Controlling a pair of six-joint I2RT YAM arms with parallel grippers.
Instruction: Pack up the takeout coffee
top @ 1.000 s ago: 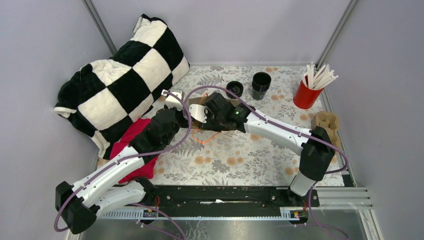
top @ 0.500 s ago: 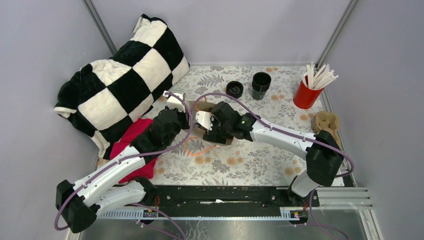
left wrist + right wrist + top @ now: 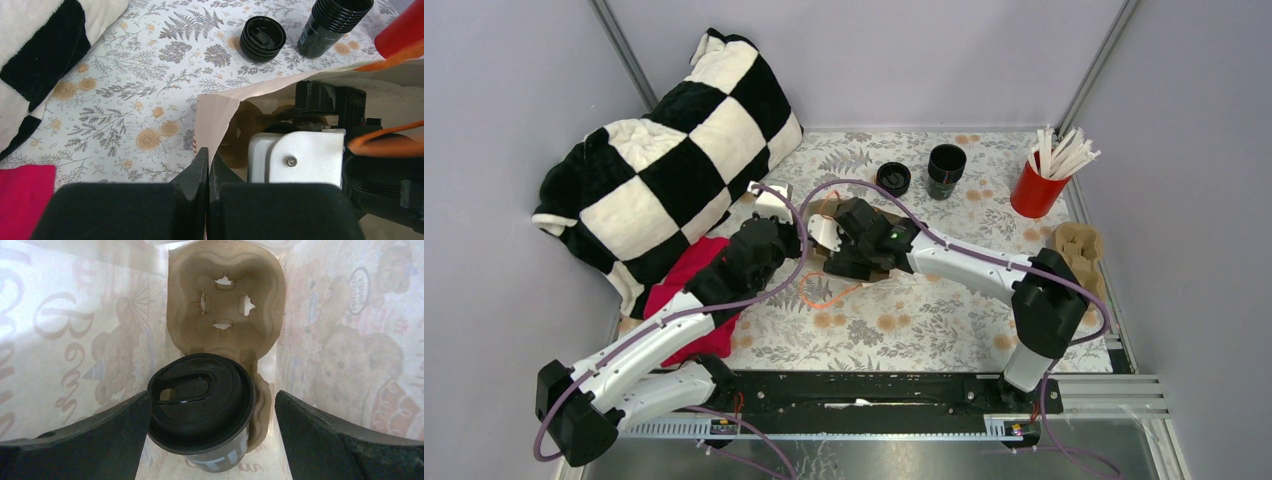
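Note:
The takeout coffee (image 3: 200, 400), a small black cup with a round black lid, stands inside a printed paper bag (image 3: 65, 340) in a brown cardboard carrier (image 3: 225, 295). My right gripper (image 3: 212, 400) is inside the bag, open around the cup. Its left finger touches the lid and its right finger stands apart. My left gripper (image 3: 208, 155) is shut on the bag's torn upper edge (image 3: 220, 107). In the top view the two grippers meet mid-table, the left (image 3: 792, 222) beside the right (image 3: 839, 262), at the bag (image 3: 821, 252). The cup is hidden there.
A squat stack of black lids (image 3: 893, 178) and a taller stack of black cups (image 3: 946, 168) stand behind the bag. A red cup with white sticks (image 3: 1036, 190) and spare cardboard carriers (image 3: 1076, 245) are at the right. A checkered blanket (image 3: 664, 160) and red cloth (image 3: 686, 290) lie left.
The right gripper and the bag shifted a little nearer. The left arm has hardly moved and still holds the bag's edge.

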